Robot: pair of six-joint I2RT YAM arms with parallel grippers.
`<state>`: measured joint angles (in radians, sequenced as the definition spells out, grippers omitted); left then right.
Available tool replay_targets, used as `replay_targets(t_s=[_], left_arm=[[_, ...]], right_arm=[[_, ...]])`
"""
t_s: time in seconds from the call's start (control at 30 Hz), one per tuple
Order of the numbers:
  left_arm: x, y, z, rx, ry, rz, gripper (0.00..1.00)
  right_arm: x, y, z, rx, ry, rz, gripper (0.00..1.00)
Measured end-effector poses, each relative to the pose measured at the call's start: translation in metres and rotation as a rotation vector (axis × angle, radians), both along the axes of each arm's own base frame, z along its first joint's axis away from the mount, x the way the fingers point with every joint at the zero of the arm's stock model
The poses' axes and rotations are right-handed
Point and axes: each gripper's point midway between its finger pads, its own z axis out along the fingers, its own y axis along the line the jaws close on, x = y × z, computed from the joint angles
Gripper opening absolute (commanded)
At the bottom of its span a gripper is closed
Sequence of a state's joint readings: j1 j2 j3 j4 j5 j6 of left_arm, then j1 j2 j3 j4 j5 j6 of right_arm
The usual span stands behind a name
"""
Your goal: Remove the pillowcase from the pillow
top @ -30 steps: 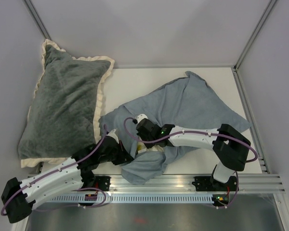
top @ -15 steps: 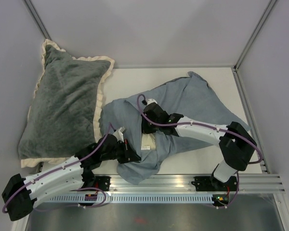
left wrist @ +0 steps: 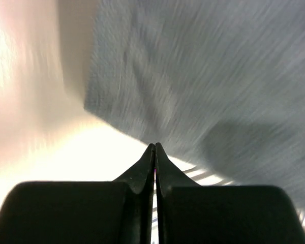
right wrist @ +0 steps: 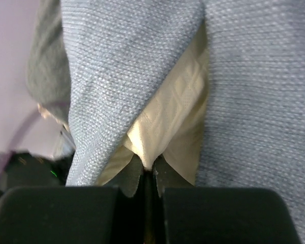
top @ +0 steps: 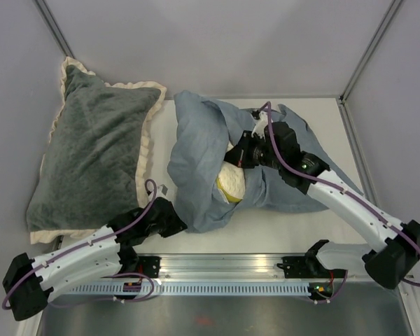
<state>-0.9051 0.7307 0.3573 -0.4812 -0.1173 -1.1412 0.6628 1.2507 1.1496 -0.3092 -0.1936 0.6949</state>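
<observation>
Right gripper (right wrist: 148,170) clamped the pillow (right wrist: 175,101) at the far side; left gripper (left wrist: 154,150) pinched the pillowcase (left wrist: 218,76) near hem

Pillowcase (top: 196,150): grey-blue, plain, fine woven grain, on both sides of right fingers (right wrist: 129,179).
Pillow (right wrist: 168,112): cream-white, quilted squares, just past right fingers; yellow-green edge.
Left fingers (left wrist: 142,173), right fingers: black.
Big pillow (top: 91,154), off left of left fingers: dark grey plush, cream frill.
Bench (top: 287,227): white.
</observation>
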Motion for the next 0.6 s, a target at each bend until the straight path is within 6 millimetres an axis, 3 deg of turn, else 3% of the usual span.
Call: replay_targets(t_s=[0.07, 0.13, 0.2, 0.23, 0.33, 0.43, 0.53, 0.6], left_arm=[[0.008, -0.001, 0.017, 0.008, -0.036, 0.010, 0.02], [0.016, -0.011, 0.048, -0.033, -0.090, -0.015, 0.03], [0.021, -0.025, 0.091, -0.101, -0.162, -0.067, 0.19], [0.021, -0.029, 0.113, -0.138, -0.200, -0.094, 0.40], [0.017, -0.033, 0.175, -0.231, -0.320, -0.158, 0.67], [0.010, -0.035, 0.220, -0.282, -0.390, -0.225, 0.71], [0.014, -0.053, 0.240, -0.265, -0.384, -0.293, 0.71], [0.023, -0.072, 0.228, -0.222, -0.336, -0.331, 0.69]], right_arm=[[-0.019, -0.008, -0.008, -0.016, -0.001, 0.038, 0.00], [-0.039, -0.017, -0.028, -0.052, 0.020, 0.071, 0.00], [-0.060, -0.028, -0.058, -0.100, 0.070, 0.108, 0.00], [-0.069, -0.034, -0.073, -0.129, 0.098, 0.119, 0.00], [-0.089, -0.051, -0.112, -0.205, 0.175, 0.133, 0.00], [-0.097, -0.058, -0.126, -0.231, 0.205, 0.138, 0.00], [-0.095, -0.056, -0.125, -0.224, 0.196, 0.137, 0.00], [-0.093, -0.055, -0.124, -0.218, 0.187, 0.134, 0.00]])
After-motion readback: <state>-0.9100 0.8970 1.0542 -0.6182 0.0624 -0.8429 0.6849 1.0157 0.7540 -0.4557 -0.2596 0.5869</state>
